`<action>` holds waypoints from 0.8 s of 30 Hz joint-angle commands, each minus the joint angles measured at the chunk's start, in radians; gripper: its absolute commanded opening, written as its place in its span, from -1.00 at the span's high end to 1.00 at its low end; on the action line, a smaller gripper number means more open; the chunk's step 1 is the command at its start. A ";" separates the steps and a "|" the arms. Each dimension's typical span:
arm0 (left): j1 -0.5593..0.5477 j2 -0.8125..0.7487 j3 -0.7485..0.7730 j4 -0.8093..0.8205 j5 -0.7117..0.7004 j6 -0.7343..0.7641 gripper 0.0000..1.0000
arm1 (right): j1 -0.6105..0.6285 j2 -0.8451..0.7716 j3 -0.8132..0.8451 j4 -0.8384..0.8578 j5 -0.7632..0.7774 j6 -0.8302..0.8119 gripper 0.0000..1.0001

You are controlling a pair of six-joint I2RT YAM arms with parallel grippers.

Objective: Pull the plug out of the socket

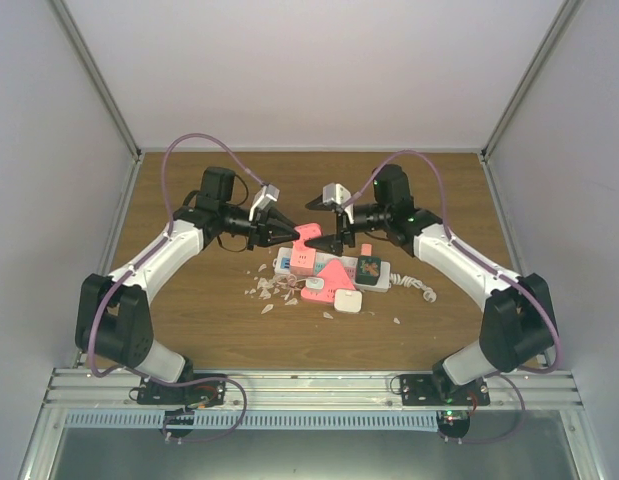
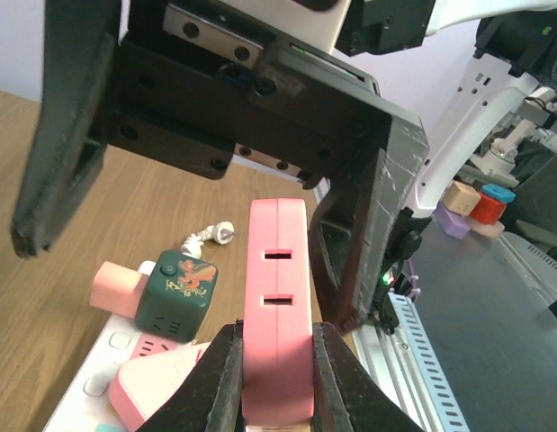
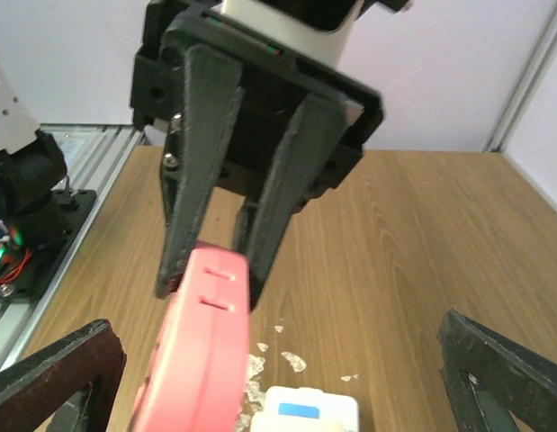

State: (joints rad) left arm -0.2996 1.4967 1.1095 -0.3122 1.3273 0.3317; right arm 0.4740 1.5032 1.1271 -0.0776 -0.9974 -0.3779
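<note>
Above the back edge of the socket (image 1: 284,266), the left claw (image 1: 292,235) is clenched on a flat pink plug (image 1: 309,236). Its fingers (image 2: 220,387) press the two broad faces, so the narrow slotted edge faces the wrist camera. Gripped that way, the plug appears to hang clear of the strip rather than sit in an outlet.

The socket lies on the worktop (image 1: 189,300) between the arms. It carries a green cube adapter (image 1: 370,267) and another pink piece (image 1: 327,280), with pale chips (image 1: 269,290) scattered beside it.

Facing the left claw, the right claw (image 1: 329,244) is released. Its fingers (image 3: 53,378) are spread wide on either side of the plug's far end and touch nothing. It is probably placed there to steady the plug or take it.
</note>
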 commanded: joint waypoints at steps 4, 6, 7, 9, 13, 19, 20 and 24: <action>-0.005 0.008 0.027 0.028 0.038 -0.027 1.00 | 0.026 -0.008 -0.018 -0.045 0.072 -0.046 -0.90; -0.010 0.002 0.027 0.005 0.028 0.000 1.00 | 0.026 -0.001 -0.007 -0.025 0.135 -0.017 -0.86; -0.012 -0.002 0.024 -0.003 0.020 0.012 1.00 | 0.026 0.004 0.003 -0.019 0.164 -0.002 -0.85; -0.016 -0.007 0.021 -0.018 0.019 0.032 1.00 | 0.025 0.018 0.028 -0.016 0.210 0.025 -0.84; -0.018 -0.007 0.017 -0.054 0.007 0.074 1.00 | 0.005 0.050 0.087 -0.026 0.215 0.053 -0.83; 0.022 0.000 -0.037 0.065 -0.152 0.005 1.00 | -0.004 0.061 0.165 -0.088 0.155 0.046 -0.87; 0.038 0.007 -0.039 0.087 -0.169 -0.012 1.00 | -0.004 0.061 0.176 -0.104 0.155 0.040 -0.88; 0.102 0.059 -0.006 0.106 -0.250 -0.043 1.00 | -0.005 0.040 0.182 -0.165 0.166 -0.017 -0.94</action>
State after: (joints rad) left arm -0.2584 1.5131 1.0882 -0.2855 1.1721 0.3347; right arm 0.4717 1.5589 1.2865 -0.1818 -0.8513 -0.3515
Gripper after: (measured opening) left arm 0.145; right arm 0.954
